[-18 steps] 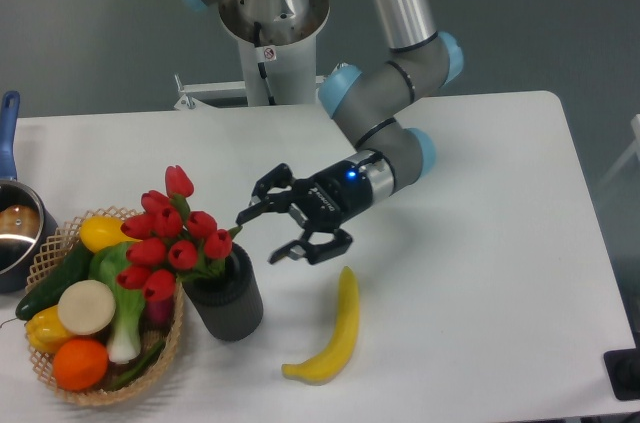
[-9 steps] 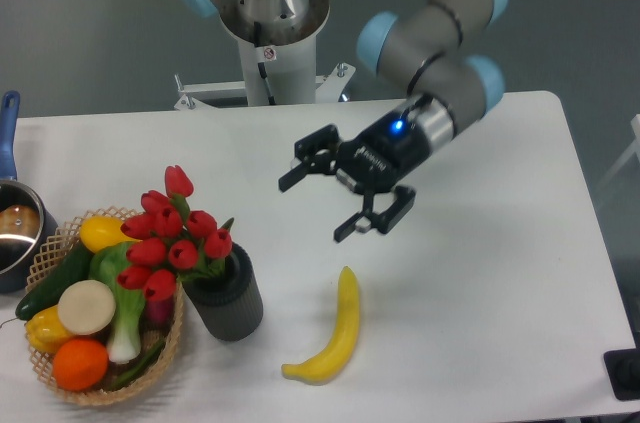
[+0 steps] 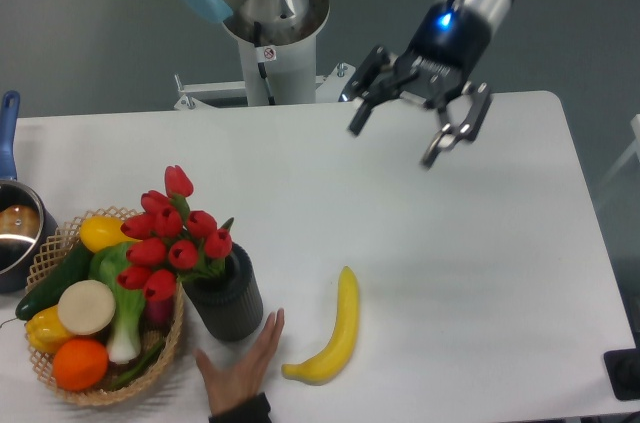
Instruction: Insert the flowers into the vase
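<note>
The flowers [image 3: 172, 235], red tulips with green leaves, stand with their stems inside the dark ribbed vase [image 3: 226, 299] at the front left of the table, leaning left over the basket. My gripper [image 3: 397, 142] is open and empty, raised high over the back middle of the table, far to the upper right of the vase.
A wicker basket [image 3: 60, 385] of vegetables and fruit touches the vase's left side. A steel pot with a blue handle [image 3: 12, 223] sits at the left edge. A banana [image 3: 334, 331] lies right of the vase. A person's hand [image 3: 243, 363] reaches in at the front, by the vase's base.
The open gripper has pulled away from the flowers, rising up and to the right. A person's hand has entered at the front edge near the vase.
</note>
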Tool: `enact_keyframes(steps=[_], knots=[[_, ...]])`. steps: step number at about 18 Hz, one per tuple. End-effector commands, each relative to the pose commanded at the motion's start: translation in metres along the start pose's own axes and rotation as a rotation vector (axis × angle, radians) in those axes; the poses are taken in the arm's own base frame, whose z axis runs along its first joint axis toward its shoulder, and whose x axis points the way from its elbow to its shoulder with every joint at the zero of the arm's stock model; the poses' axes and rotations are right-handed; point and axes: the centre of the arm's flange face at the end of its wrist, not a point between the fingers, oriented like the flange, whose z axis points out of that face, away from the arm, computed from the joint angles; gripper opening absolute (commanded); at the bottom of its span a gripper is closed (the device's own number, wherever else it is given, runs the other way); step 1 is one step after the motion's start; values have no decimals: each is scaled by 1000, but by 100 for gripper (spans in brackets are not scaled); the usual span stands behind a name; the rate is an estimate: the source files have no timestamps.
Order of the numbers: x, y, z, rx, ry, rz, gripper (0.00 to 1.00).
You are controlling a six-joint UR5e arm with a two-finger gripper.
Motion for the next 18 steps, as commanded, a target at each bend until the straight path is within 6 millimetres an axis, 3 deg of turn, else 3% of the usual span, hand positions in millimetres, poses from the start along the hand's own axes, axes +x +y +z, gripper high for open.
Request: enact_keyframes(steps=[2, 6, 10, 18], knots=[[-3, -1, -17, -185, -11, 5, 100], [-16, -5, -40, -384, 111, 213, 100], [-27, 35, -66, -420, 201, 355, 100], [-24, 40, -70, -425, 212, 373, 100]])
